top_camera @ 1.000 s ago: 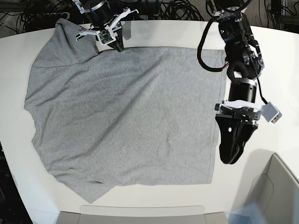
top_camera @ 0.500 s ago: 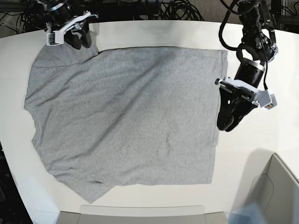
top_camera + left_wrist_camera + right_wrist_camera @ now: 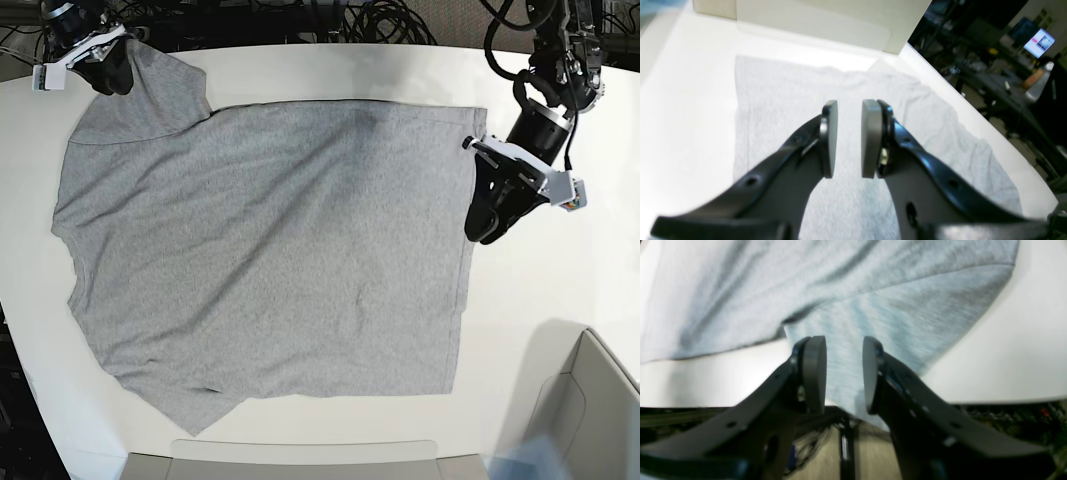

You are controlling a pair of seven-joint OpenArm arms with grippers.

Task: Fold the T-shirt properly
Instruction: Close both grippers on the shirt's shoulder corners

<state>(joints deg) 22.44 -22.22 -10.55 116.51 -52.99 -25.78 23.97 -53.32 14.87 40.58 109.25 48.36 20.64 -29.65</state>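
Note:
The heather-grey T-shirt (image 3: 270, 250) lies spread flat on the white table (image 3: 560, 290), plain side up. My right gripper (image 3: 112, 78) hovers at the far left corner over one sleeve. In the right wrist view its jaws (image 3: 844, 373) stand open, with the sleeve cloth (image 3: 873, 290) beyond them at the table's edge. My left gripper (image 3: 483, 228) hangs beside the shirt's right-hand edge. In the left wrist view it (image 3: 849, 140) is open by a narrow gap with nothing between the pads, above the cloth (image 3: 780, 93).
A beige bin (image 3: 590, 400) stands at the front right corner and another container (image 3: 300, 460) lines the front edge. Its pale wall (image 3: 813, 20) shows in the left wrist view. Cables (image 3: 350, 20) lie beyond the far edge.
My right gripper let go of the cloth near the shoulder and moved left to the far corner. The sleeve lies as before. My left arm drew back along the shirt's right edge.

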